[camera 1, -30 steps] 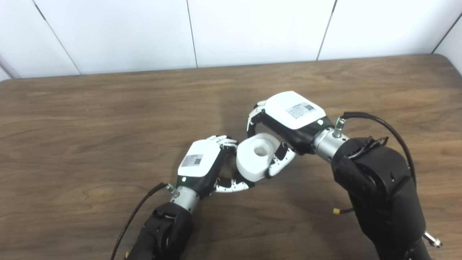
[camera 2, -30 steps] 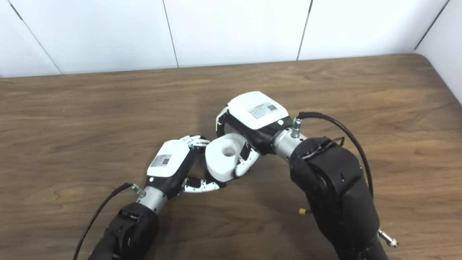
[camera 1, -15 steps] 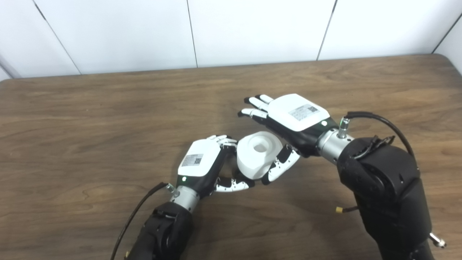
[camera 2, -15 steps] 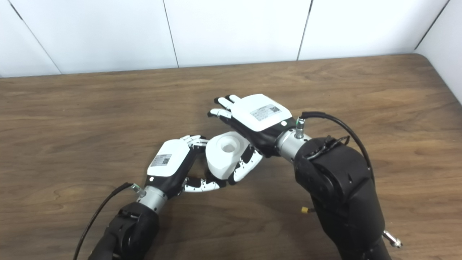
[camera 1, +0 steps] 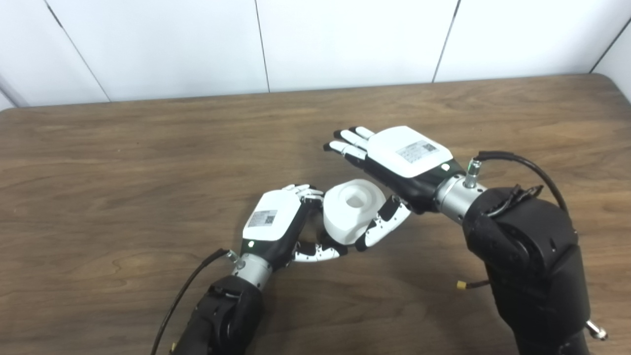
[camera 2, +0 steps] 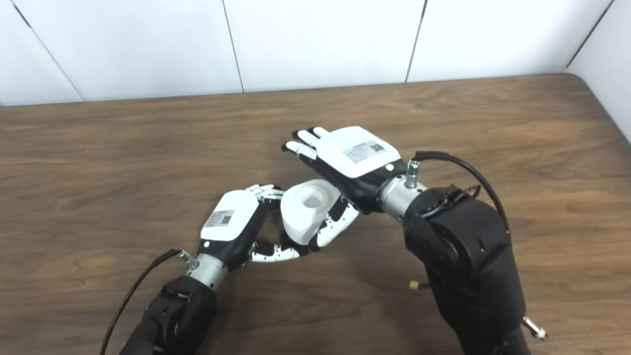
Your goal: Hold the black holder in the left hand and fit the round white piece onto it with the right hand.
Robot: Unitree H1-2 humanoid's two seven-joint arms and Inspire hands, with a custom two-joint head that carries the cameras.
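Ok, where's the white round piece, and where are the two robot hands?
white piece point(camera 1: 352, 209), left eye view, on its top face beside the hole.
left hand point(camera 1: 273, 222), left eye view, on its white back cover.
right hand point(camera 2: 357, 157), right eye view, on its white back cover.

Brown wooden table point(camera 1: 148, 148) against seemingly panelled white wall point(camera 1: 345, 39)

Bright, even light; perhaps slightly soft.
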